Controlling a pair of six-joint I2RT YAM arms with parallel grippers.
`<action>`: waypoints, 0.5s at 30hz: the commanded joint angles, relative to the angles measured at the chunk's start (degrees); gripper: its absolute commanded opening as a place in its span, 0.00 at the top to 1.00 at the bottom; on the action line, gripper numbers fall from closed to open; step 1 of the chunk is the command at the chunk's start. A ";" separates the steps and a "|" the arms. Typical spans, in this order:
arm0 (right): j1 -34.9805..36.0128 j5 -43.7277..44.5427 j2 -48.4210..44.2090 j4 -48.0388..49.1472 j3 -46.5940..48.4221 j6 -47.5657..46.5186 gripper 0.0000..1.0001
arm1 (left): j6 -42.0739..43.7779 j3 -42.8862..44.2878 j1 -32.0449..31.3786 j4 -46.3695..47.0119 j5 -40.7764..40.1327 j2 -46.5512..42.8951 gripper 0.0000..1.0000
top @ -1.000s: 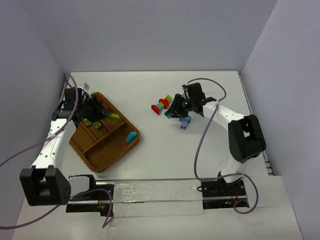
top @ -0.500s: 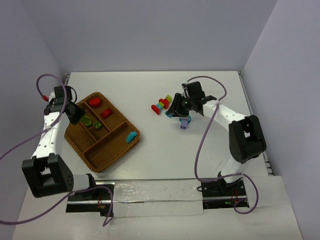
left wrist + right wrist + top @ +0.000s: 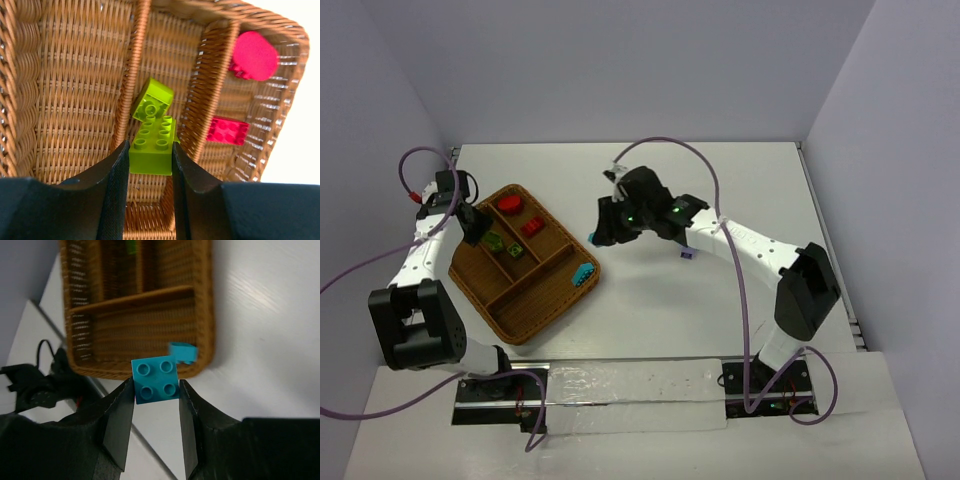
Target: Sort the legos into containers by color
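Right wrist shows the right pincer [image 3: 156, 388] gripping a teal brick [image 3: 156, 377] short of the tray [image 3: 204, 315]; next it should reach the teal compartment [image 3: 140, 330]. Whether the left pincer [image 3: 148, 165] holds anything: yes, a green brick.

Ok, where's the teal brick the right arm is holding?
Right wrist view: the teal brick is clamped in the right tool, in the air beside the wicker tray, close to a second teal brick inside it.

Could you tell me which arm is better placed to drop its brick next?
Left, probably: the left fingers hold a green brick at the tray compartment with a loose green brick, while the right fingers hold a teal brick only near the tray's edge.
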 commanded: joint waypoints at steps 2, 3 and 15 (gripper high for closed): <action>6.31 0.62 4.72 2.65 7.10 -1.67 1.00 | -0.97 1.06 0.34 1.52 -0.85 3.00 0.67; 7.17 0.15 6.31 2.48 8.43 -1.85 1.00 | -0.96 0.85 0.34 1.43 -0.64 3.09 0.41; 13.25 -0.87 19.33 -1.91 18.40 -3.99 0.64 | 4.21 8.99 0.28 -4.83 2.84 -5.23 0.01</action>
